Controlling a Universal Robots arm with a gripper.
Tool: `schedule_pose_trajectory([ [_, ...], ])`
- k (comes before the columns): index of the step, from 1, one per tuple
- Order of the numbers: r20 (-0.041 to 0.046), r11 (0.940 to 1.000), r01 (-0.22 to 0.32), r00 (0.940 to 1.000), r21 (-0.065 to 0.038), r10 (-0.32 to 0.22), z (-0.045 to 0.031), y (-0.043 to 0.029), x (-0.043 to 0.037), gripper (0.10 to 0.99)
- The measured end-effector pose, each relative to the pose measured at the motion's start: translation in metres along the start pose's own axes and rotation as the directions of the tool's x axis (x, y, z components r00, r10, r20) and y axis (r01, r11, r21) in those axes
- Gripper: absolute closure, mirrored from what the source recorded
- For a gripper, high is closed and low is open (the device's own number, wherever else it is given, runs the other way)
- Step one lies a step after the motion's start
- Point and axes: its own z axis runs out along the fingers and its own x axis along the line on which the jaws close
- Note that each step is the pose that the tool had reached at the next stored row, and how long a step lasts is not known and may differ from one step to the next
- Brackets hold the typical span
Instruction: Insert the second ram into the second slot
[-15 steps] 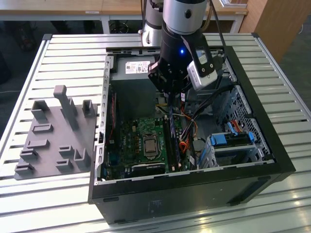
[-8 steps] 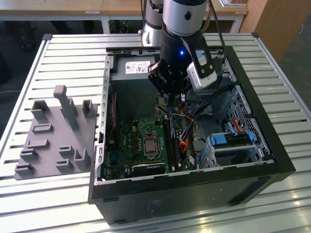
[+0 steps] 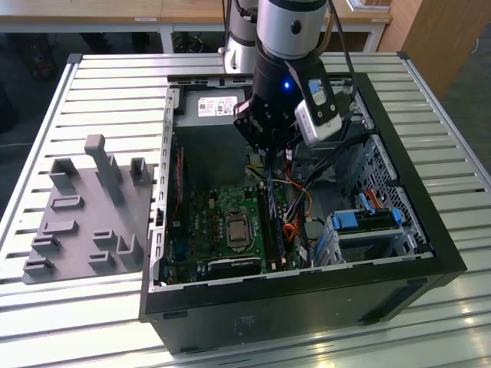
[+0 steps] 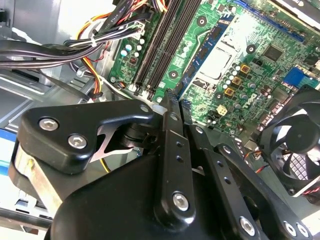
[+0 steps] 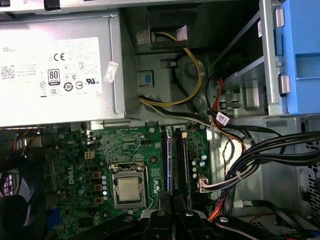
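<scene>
My gripper (image 3: 268,172) hangs inside the open computer case (image 3: 430,222), over the far end of the ram slots (image 3: 278,226). Its fingers are shut on the end of a thin ram stick in both wrist views (image 4: 165,102) (image 5: 173,212). They line up with the slot row (image 5: 182,160) (image 4: 155,50) and sit a little above the board. The thin blue ram stick (image 5: 170,160) (image 3: 271,226) is held edge-on above the board, not in a slot. I cannot tell whether it is the second ram. The slots beside it look dark.
A silver power supply (image 5: 55,70) fills the case's far end. Black and orange cable bundles (image 5: 260,160) run close beside the slots. Blue drive brackets (image 3: 368,218) sit at the exterior view's right, a fan (image 4: 295,145) near the board, a grey fixture plate (image 3: 84,215) on the slatted table.
</scene>
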Motion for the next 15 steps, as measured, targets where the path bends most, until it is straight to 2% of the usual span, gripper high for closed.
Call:
schedule_pose_trajectory([
  [15,0.0,1.0,0.0,1.0,0.0,0.0,0.0029,-0.0001,0.0,0.949],
])
